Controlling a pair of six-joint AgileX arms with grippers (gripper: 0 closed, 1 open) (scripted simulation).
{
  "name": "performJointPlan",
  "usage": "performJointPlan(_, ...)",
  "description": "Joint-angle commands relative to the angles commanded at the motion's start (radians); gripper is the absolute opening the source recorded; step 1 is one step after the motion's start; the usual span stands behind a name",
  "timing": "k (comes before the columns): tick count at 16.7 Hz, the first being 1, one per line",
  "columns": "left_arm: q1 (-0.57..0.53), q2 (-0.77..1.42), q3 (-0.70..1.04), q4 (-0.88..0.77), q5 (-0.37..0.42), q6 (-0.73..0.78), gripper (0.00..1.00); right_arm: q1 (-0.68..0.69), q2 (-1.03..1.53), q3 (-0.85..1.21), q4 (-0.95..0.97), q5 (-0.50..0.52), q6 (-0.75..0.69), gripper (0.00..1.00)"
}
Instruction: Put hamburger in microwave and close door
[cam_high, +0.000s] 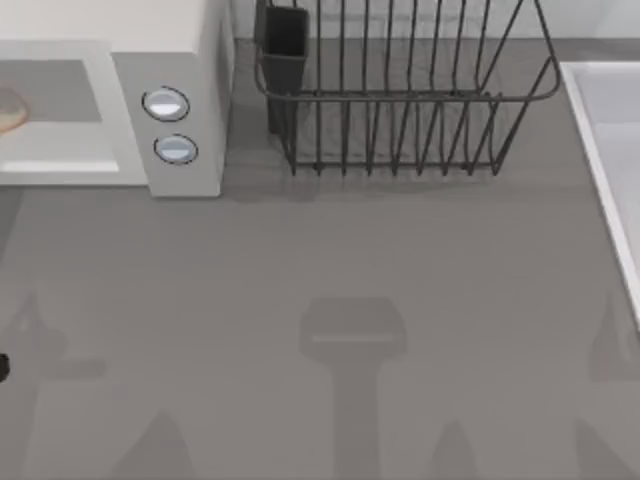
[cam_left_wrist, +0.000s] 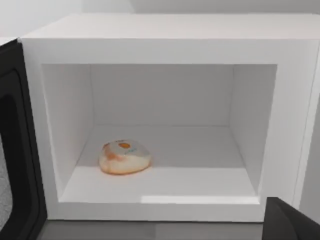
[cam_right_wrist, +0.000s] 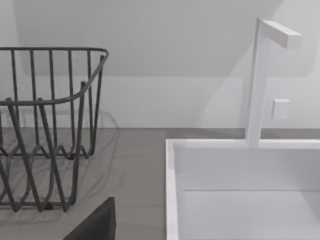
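Note:
The off-white microwave (cam_high: 170, 40) stands at the table's back left, its two round knobs (cam_high: 165, 104) facing the front. In the left wrist view the microwave (cam_left_wrist: 170, 30) is open and seen straight on. The tan hamburger (cam_left_wrist: 125, 157) lies on the cavity floor, left of centre, and its edge (cam_high: 8, 110) shows in the top view. The door (cam_left_wrist: 17, 150) stands swung open beside the cavity, dark inner side showing. A dark part of my left gripper (cam_left_wrist: 292, 222) sits in front of the microwave, apart from it. My right gripper (cam_right_wrist: 95, 225) hangs near the sink.
A dark wire dish rack (cam_high: 400, 100) stands at the back centre, right of the microwave, with a dark cup (cam_high: 285, 45) in its corner. A white sink (cam_high: 610, 170) with a tall faucet (cam_right_wrist: 260, 80) runs along the right side.

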Motion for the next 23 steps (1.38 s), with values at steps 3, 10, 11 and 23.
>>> performJointPlan(3,0.001,-0.003,0.003,-0.002,0.000,0.000,0.00,0.000,0.000,0.000,0.000,0.000,0.000,1.00)
performJointPlan(10,0.137,-0.060,0.065,-0.121,0.136,-0.002,0.00,0.000,0.000,0.000,0.000,0.000,0.000,1.00)
performJointPlan(11,0.153,-0.067,0.073,-0.136,0.152,-0.002,0.00,0.000,0.000,0.000,0.000,0.000,0.000,1.00)
performJointPlan(23,0.363,0.212,0.337,-0.290,0.230,0.217,0.00,0.000,0.000,0.000,0.000,0.000,0.000,1.00)
